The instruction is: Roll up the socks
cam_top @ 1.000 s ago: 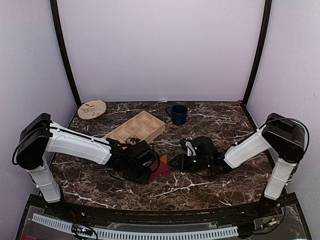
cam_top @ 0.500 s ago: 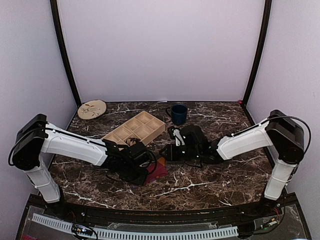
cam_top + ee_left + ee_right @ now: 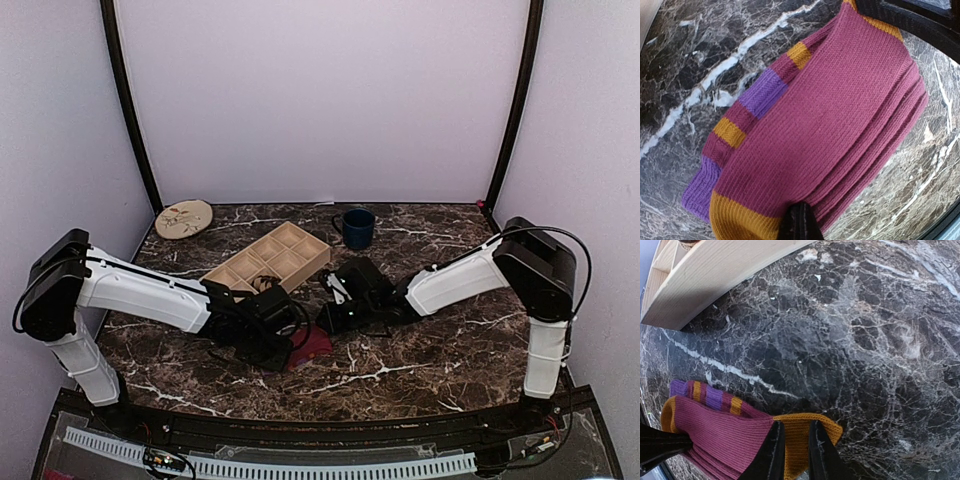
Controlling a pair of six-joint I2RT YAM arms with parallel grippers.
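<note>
The purple sock (image 3: pixel 830 115), magenta knit with orange and purple stripes, lies folded in layers on the marble. My left gripper (image 3: pixel 799 212) is shut on its near edge, next to the orange cuff. In the top view the sock (image 3: pixel 312 346) shows as a red patch between the two grippers, with the left gripper (image 3: pixel 287 338) on its left and the right gripper (image 3: pixel 330 318) at its far side. In the right wrist view my right gripper (image 3: pixel 792 440) has its fingers (image 3: pixel 774 450) narrowly apart, with the orange end of the sock (image 3: pixel 715 435) filling the gap. A dark bundle (image 3: pixel 262 283) that may be the brown sock sits in the tray's near compartment.
A wooden compartment tray (image 3: pixel 285 250) stands just behind the grippers; its side wall (image 3: pixel 715 270) fills the top left of the right wrist view. A blue mug (image 3: pixel 355 227) stands to the right of the tray's back end, and a patterned plate (image 3: pixel 184 218) lies at the back left.
My right arm has reached left across the table to the sock, and its jaws have narrowed round the orange end. The left gripper has stayed shut on the sock, shifting slightly.
</note>
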